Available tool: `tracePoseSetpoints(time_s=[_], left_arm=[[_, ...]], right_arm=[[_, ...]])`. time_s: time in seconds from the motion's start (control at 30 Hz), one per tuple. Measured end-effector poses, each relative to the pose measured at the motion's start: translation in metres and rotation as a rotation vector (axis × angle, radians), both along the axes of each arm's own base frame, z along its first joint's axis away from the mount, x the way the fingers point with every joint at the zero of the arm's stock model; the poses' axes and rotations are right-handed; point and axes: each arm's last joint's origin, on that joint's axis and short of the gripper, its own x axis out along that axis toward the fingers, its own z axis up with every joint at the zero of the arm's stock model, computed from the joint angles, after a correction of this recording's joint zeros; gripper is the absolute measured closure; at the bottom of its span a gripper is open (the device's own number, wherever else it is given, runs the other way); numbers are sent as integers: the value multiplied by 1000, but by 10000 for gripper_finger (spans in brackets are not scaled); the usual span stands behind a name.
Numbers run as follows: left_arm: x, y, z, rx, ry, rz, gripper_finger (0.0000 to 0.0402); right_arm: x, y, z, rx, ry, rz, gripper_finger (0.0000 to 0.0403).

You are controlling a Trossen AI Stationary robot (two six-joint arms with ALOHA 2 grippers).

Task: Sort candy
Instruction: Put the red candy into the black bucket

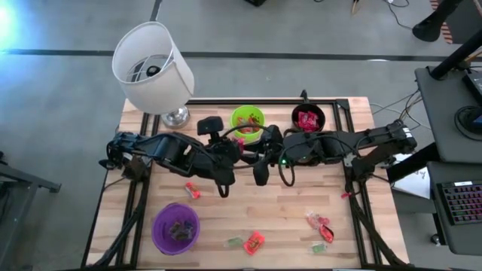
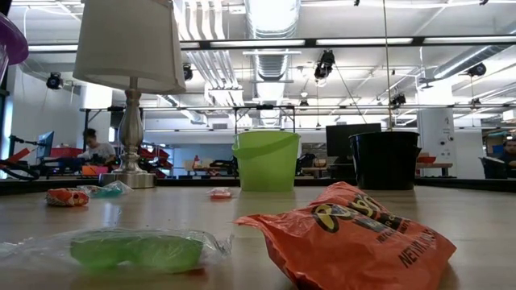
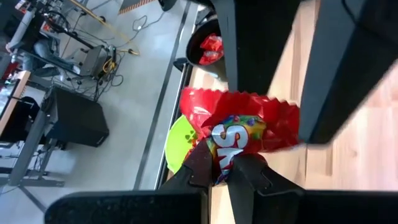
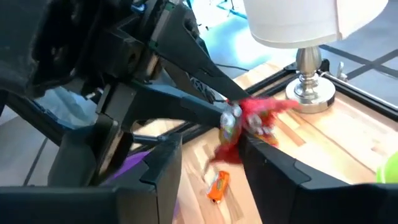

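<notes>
**Red packet pinched mid-counter, right pincer partly open beside it**

Red candy packet (image 3: 249,127), Skittles-type print, is clamped in the left pincer (image 3: 224,171), fingers fully closed on one end. In the left wrist view the packet fans out away from the fingertips, long axis roughly in line with the fingers, crinkled far edge pointing off toward the green cup (image 1: 248,123) and black cup (image 1: 308,118). Packet is held up off the counter (image 1: 301,203), over the middle of it.

Right pincer (image 4: 211,146) sits just beside the same packet, fingers partly open with the packet showing between and beyond them. It has hold of nothing as far as I can see. In the overhead view both arms meet mid-counter, just in front of the green cup.

Rest of the candy:
- red pieces inside the black cup
- something orange in the green cup
- dark pieces in the purple cup (image 1: 176,228) at the front left
- one red-orange piece (image 1: 191,190) loose near the left arm
- green piece (image 1: 234,242) and orange packet (image 1: 254,241) side by side at the front edge; low view shows both lying flat, long axes running across that view
- red piece (image 1: 319,222) and another green one (image 1: 319,247) at the front right

Lamp (image 1: 154,68) stands at the back left corner.
</notes>
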Motion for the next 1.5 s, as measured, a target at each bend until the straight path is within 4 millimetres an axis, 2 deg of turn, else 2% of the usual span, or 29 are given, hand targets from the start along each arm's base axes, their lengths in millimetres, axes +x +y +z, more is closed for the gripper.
tracePoseSetpoints(time_s=[0.27,0.6,1.03,1.3,1.4,1.5], left_arm=[[-8,2,2,-13,9,23,396],[-7,3,8,2,-46,27,396],[-1,3,13,11,-96,-2,396],[3,3,16,22,-122,-22,396],[3,3,16,23,-120,-23,396],[3,3,16,23,-123,-23,396]], right_arm=[[-20,-5,20,5,-62,-26,231],[-9,-6,11,2,-47,-34,222],[-7,-17,12,46,-68,-77,222],[-4,-17,11,53,-73,-81,223],[-4,-17,11,52,-72,-84,232],[-4,-19,11,53,-72,-84,263]])
